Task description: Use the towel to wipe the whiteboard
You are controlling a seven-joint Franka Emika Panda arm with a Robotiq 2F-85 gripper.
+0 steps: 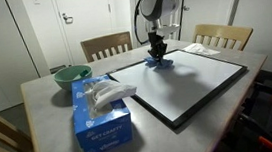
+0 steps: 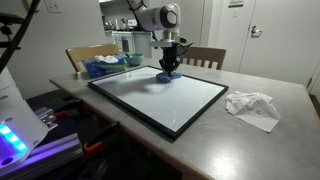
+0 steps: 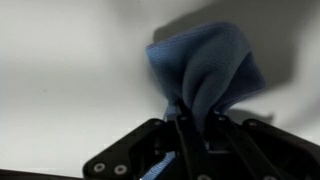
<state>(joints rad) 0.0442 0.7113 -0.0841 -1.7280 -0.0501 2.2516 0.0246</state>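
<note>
One blue towel (image 3: 205, 70), bunched in the hand (image 3: 186, 120).

Finding: I judge my station to be a dining or meeting room pressed into service as a test site. Evidence: a grey-topped table (image 1: 38, 105) with wooden chairs (image 1: 106, 46) drawn up to it and white doors (image 1: 75, 17) behind. A blue tissue box (image 1: 103, 124) and a green bowl (image 1: 73, 76) stand on the tabletop, and a black-framed whiteboard (image 1: 192, 81) lies flat on it. In an exterior view, a unit with glowing blue lights (image 2: 15, 142) sits beside the table. I cannot make out the blurred background shelving.
</note>
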